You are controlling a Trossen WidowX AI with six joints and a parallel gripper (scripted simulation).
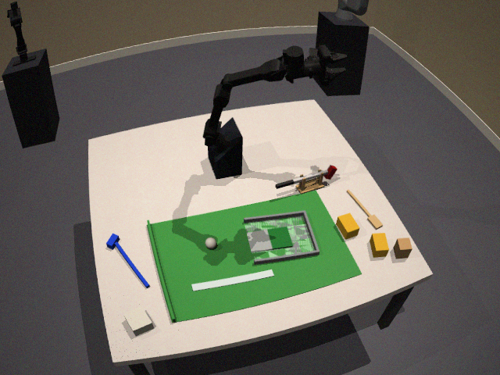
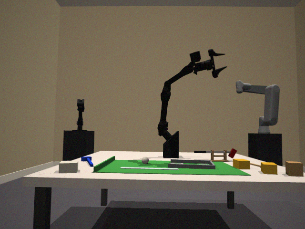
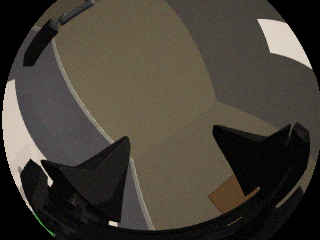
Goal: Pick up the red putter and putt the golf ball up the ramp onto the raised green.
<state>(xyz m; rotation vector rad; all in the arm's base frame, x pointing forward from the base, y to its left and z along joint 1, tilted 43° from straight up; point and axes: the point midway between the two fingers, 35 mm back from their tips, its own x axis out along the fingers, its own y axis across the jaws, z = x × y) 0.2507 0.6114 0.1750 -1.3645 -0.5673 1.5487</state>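
The red putter [image 1: 331, 172] [image 2: 232, 152] lies raised and nearly level across a small wooden rack [image 1: 312, 188] [image 2: 218, 155] behind the mat's right part, its red head to the right and its black grip to the left. The white golf ball [image 1: 210, 243] [image 2: 145, 160] sits on the left part of the green mat [image 1: 323, 264] [image 2: 228, 170]. A grey-walled frame [image 1: 287, 258] [image 2: 190, 166] to its right encloses a pale grey patch [image 1: 258, 244] and a dark green square [image 1: 282, 237]. My gripper [image 1: 344, 63] [image 2: 225, 60] [image 3: 172, 135] is open and empty, high above the table and pointing right.
A blue mallet [image 1: 132, 262] [image 2: 89, 161] and pale block [image 1: 138, 321] [image 2: 68, 166] lie left. A green rail [image 1: 161, 274] [image 2: 104, 164] edges the mat; a white strip [image 1: 233, 280] lies in front. Right are a wooden mallet [image 1: 374, 221], yellow blocks [image 1: 348, 225] [image 1: 379, 244] and a brown block [image 1: 402, 248].
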